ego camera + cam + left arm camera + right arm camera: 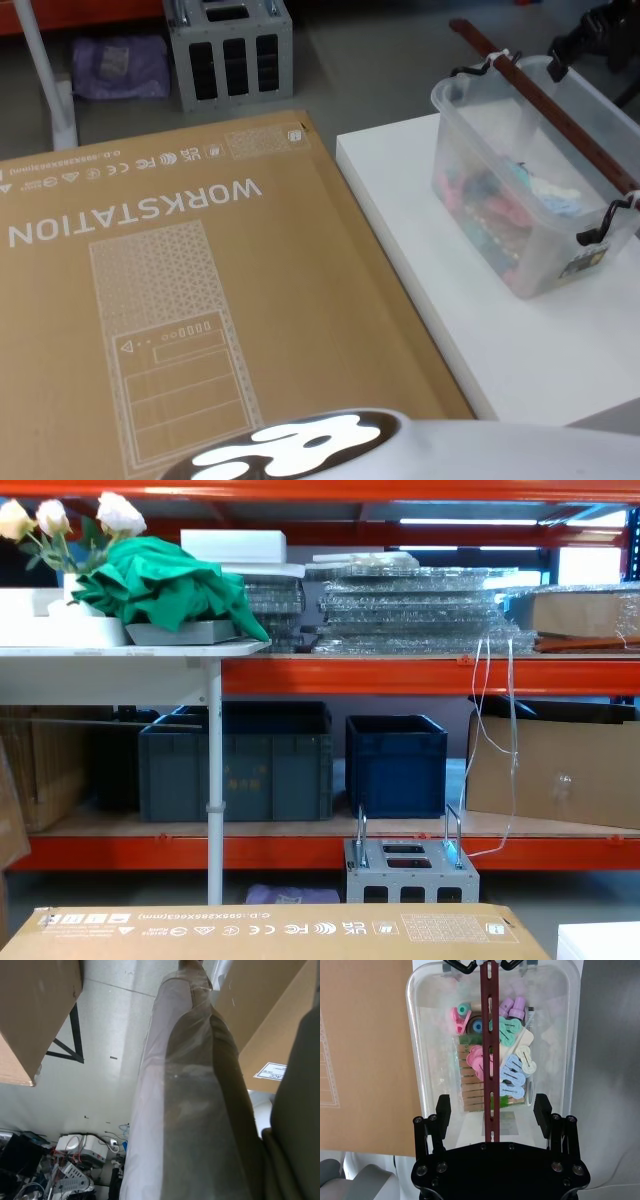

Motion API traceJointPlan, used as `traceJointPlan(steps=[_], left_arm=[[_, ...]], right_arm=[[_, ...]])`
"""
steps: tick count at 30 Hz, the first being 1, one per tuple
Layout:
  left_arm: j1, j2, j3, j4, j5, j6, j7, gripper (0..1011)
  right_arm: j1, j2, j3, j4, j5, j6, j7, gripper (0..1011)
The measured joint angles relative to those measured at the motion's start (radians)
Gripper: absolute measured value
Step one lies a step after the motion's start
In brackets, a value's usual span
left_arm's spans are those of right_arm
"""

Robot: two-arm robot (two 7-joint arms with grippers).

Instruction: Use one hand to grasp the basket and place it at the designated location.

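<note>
The basket [520, 235] is sitting on the white desk [520, 360]. The right gripper [492, 1106] is hanging over its reddish-brown handle bar [489, 1035], fingers [443, 1107] spread wide, holding nothing.

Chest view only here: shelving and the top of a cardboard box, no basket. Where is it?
Observer: The basket sits on the white table, to the robot's right of the cardboard box.
Operator: Right gripper?
Observer: The right gripper is open over the basket, with the handle bar lined up between its fingers.
Operator: Basket empty?
Observer: No, coloured clothes pegs lie inside.
</note>
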Motion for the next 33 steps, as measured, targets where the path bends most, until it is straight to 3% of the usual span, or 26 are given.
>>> traceJointPlan(steps=[12, 21, 33], left_arm=[[0.0, 0.0, 0.0, 0.0, 0.0, 0.0, 0.0, 0], [0.0, 0.0, 0.0, 0.0, 0.0, 0.0, 0.0, 0], [0.0, 0.0, 0.0, 0.0, 0.0, 0.0, 0.0, 0]], right_arm=[[0.0, 0.0, 0.0, 0.0, 0.0, 0.0, 0.0, 1000], [-0.015, -0.014, -0.001, 0.013, 0.0, -0.036, 0.004, 1000], [-0.014, -0.059, -0.03, 0.089, -0.017, -0.031, 0.028, 1000]])
